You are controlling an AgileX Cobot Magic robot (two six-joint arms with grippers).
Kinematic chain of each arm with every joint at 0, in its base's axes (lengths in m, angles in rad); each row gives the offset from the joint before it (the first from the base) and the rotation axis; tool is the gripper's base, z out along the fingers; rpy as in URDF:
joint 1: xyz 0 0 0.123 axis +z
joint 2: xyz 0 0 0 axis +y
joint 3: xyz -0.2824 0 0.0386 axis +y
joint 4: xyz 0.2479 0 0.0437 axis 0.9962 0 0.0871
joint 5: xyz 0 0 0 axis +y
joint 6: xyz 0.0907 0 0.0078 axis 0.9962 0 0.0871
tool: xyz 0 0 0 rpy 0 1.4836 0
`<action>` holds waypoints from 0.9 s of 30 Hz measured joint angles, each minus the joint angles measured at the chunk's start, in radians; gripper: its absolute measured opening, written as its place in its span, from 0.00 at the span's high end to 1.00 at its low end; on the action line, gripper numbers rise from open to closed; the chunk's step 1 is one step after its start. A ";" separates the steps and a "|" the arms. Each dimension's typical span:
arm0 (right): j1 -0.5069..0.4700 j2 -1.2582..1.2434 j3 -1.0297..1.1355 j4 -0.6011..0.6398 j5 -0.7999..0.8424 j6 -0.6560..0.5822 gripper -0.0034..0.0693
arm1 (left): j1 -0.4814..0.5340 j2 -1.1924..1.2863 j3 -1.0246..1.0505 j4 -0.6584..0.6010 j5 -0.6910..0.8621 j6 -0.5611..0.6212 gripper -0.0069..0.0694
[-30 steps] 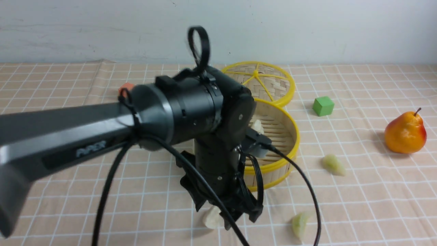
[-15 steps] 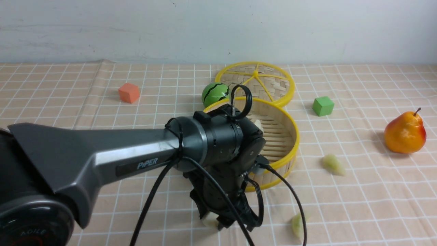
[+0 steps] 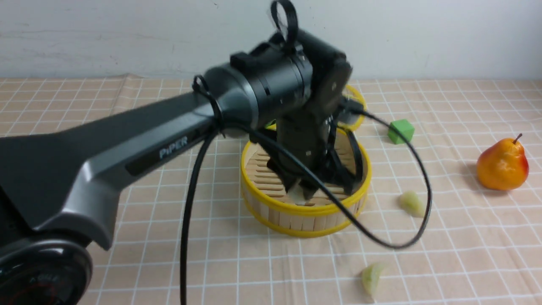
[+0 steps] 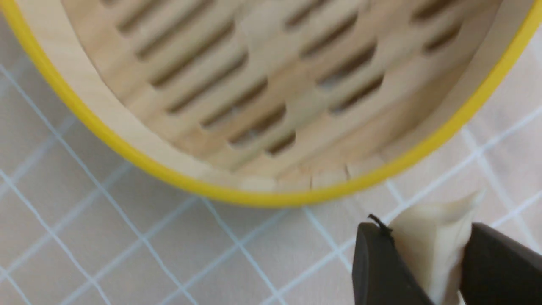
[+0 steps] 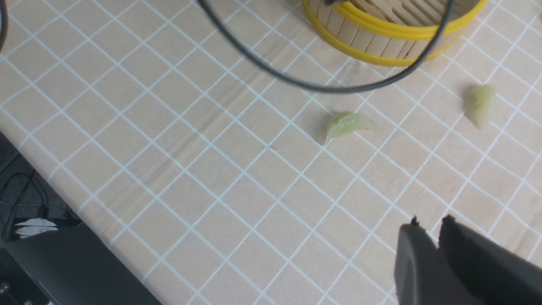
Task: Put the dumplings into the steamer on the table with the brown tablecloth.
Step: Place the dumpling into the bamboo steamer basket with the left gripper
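The steamer (image 3: 263, 200) stands mid-table on the brown tablecloth (image 3: 127, 254). My left gripper (image 3: 303, 191) is shut on a whitish dumpling (image 3: 301, 194) and holds it above the steamer's near rim. The left wrist view shows this dumpling (image 4: 432, 241) pinched in the left gripper (image 4: 427, 232), beside the steamer's rim (image 4: 271, 198). Two pale green dumplings (image 3: 411, 203) (image 3: 371, 277) lie on the cloth to the steamer's right and front right. They also show in the right wrist view (image 5: 478, 103) (image 5: 347, 124). My right gripper (image 5: 430, 224) is slightly open and empty above the cloth. The second whitish dumpling is hidden.
A green cube (image 3: 400, 130) and a pear (image 3: 502, 164) sit at the right. The flat woven lid (image 3: 355, 115) lies behind the steamer, mostly hidden by my left arm. The arm's cable (image 3: 417, 220) loops over the cloth. The right wrist view shows the table's edge (image 5: 63, 186).
My left gripper took the whitish dumpling off the front of the cloth, rose and moved back to the steamer's near rim. The arm now hides the orange cube and the green ball.
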 joint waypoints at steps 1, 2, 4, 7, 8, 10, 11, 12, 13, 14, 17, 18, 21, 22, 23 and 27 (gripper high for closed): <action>0.000 0.000 0.000 0.001 0.001 0.000 0.82 | 0.031 0.026 -0.082 -0.019 0.003 -0.001 0.60; 0.000 0.000 0.000 0.001 0.001 0.000 0.82 | 0.035 0.026 -0.092 -0.021 0.003 -0.001 0.60; 0.000 0.000 0.000 0.005 0.009 0.000 0.82 | 0.069 0.075 -0.168 -0.037 0.008 -0.004 0.60; 0.000 0.000 0.000 0.030 0.020 0.000 0.82 | 0.128 0.185 -0.262 -0.050 0.010 -0.037 0.60; 0.000 0.000 0.000 0.030 0.021 0.000 0.82 | 0.128 0.191 -0.264 -0.050 0.008 -0.039 0.60; 0.000 0.000 0.000 0.043 0.032 0.012 0.82 | 0.151 0.265 -0.283 -0.041 -0.040 -0.080 0.60; 0.000 0.000 0.000 0.044 0.032 0.019 0.82 | 0.154 0.278 -0.286 -0.035 -0.053 -0.089 0.60; 0.000 0.000 0.000 0.044 0.032 0.028 0.82 | 0.156 0.300 -0.288 -0.025 -0.078 -0.103 0.60; 0.000 0.000 0.000 0.044 0.032 0.040 0.82 | 0.157 0.318 -0.288 -0.014 -0.099 -0.114 0.60; 0.000 0.000 0.000 0.044 0.032 0.046 0.82 | 0.157 0.325 -0.288 -0.010 -0.105 -0.121 0.60; 0.000 0.000 0.000 0.044 0.032 0.052 0.82 | 0.157 0.348 -0.288 0.004 -0.140 -0.149 0.60; 0.000 0.000 0.000 0.044 0.032 0.052 0.82 | 0.157 0.354 -0.288 0.006 -0.152 -0.154 0.60; 0.000 0.000 0.000 0.044 0.032 0.052 0.82 | 0.157 0.357 -0.291 0.013 -0.171 -0.159 0.58; 0.000 0.000 0.000 0.044 0.032 0.054 0.82 | 0.157 0.357 -0.291 0.014 -0.178 -0.160 0.56; 0.000 0.000 0.000 0.043 0.032 0.062 0.82 | 0.157 0.357 -0.291 0.014 -0.182 -0.160 0.54; 0.000 0.000 0.000 -0.009 0.032 0.124 0.82 | 0.157 0.342 -0.290 0.016 -0.152 -0.161 0.41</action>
